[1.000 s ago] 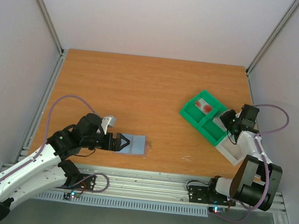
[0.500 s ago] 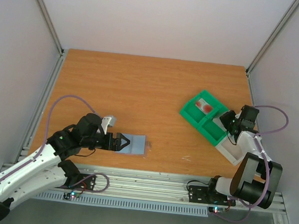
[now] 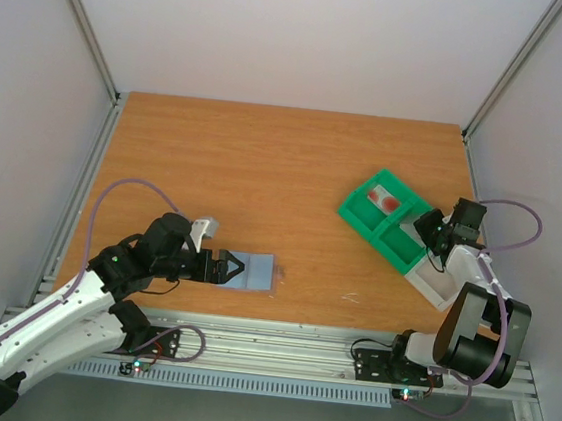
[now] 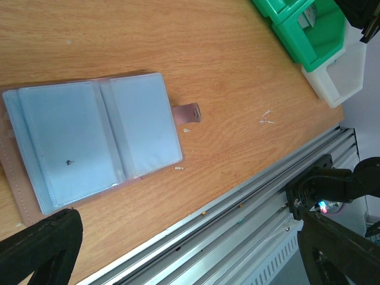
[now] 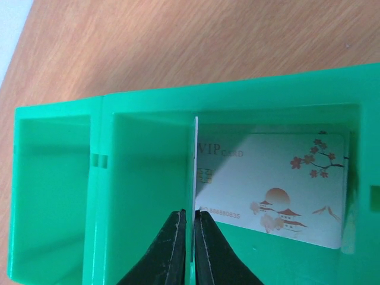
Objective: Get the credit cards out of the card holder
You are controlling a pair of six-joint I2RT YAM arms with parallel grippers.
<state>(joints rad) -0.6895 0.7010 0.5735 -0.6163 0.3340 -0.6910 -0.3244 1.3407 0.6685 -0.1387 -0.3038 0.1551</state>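
The card holder (image 3: 252,271) lies open and flat near the table's front edge, its pale blue slot panels (image 4: 95,136) facing up with no card showing in them. My left gripper (image 3: 223,267) hovers at its left end, fingers spread wide and open (image 4: 187,219). Over the green tray (image 3: 385,222), my right gripper (image 5: 191,221) is shut on a thin credit card (image 5: 195,166) held edge-on. Just beyond the tips a white credit card (image 5: 279,190) with a red sun picture lies flat in the same compartment. It also shows from above (image 3: 383,197).
A white bin (image 3: 434,282) adjoins the green tray's near end. A brown strap tab (image 4: 189,111) sticks out of the card holder's right edge. The aluminium rail (image 4: 255,208) runs along the table front, and grey walls enclose the sides and back.
Hardly anything has moved. The right arm's elbow has shifted slightly, and the left arm has stayed still.
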